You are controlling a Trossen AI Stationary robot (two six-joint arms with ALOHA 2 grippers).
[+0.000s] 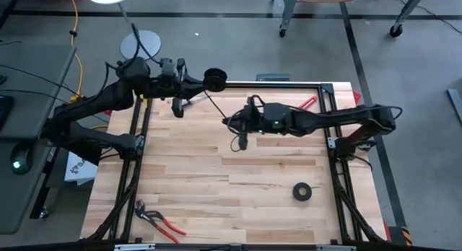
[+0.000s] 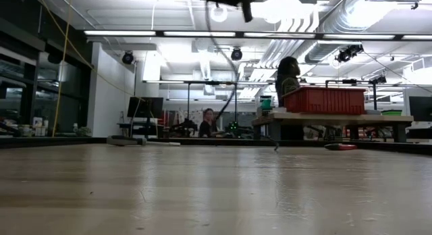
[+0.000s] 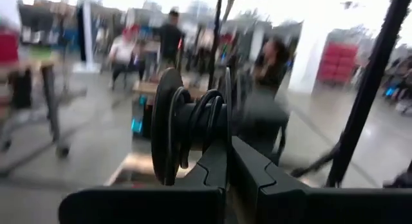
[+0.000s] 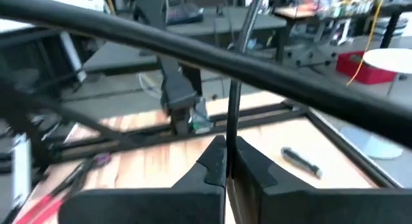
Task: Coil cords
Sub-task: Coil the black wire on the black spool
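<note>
Above the tabletop's [image 1: 216,172] far edge, the left end effector [image 3: 226,161] is clamped on the partly wound cords [image 1: 216,107], the right end effector [image 4: 226,161] pinching the uncoiled tail.

room behind left wrist blurred, cord [image 2: 214,66] top cut off in low view

The cords [image 1: 214,107] are one thin black cable, part wound in small loops in the upper middle of the high view. From there a taut strand runs diagonally down-right toward the frame's centre, raised off the surface.
</note>
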